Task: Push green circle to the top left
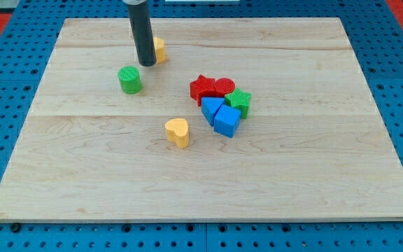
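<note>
The green circle (129,79) is a short green cylinder on the wooden board (82,182), in the upper left part of the view. My tip (146,64) is the lower end of a dark rod that comes down from the view's top. It stands just above and to the right of the green circle, with a small gap between them. A yellow block (159,50) sits right behind the rod, partly hidden by it.
A yellow heart-shaped block (178,131) lies near the board's middle. To its right is a tight cluster: a red star (202,88), a red circle (224,87), a green star (239,101), a blue triangle (212,109) and a blue cube (227,120).
</note>
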